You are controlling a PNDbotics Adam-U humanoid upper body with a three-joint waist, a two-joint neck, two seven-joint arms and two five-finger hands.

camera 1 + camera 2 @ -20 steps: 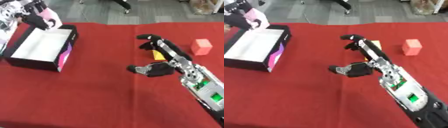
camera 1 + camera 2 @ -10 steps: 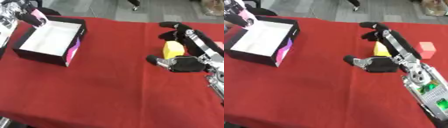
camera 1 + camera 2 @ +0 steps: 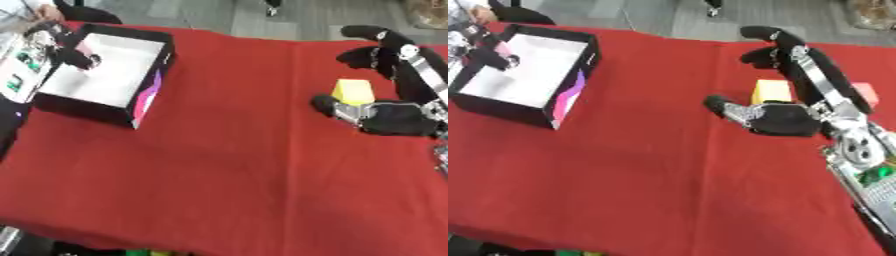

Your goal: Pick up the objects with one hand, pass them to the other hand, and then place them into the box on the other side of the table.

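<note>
— What's the right hand [image 3: 794, 117] doing?

— I see it spread wide over the red tablecloth [image 3: 236, 165], fingers stretched away from me and the thumb sticking out to the left. The yellow block [image 3: 772, 91] sits on the table, beyond and well below the hand; nothing is curled round it. No finger touches it.

— Anything else near it?

— A pink block [image 3: 865, 93] lies just past the fingers on the right, partly hidden by them.

— And the box?

— The black box [image 3: 155, 70] with a white inside stands open at the far left of the cloth, well apart from the yellow block.

— The left hand?

— My left hand [image 3: 77, 56] hangs over the box's left edge. I can't tell how its fingers stand.
</note>
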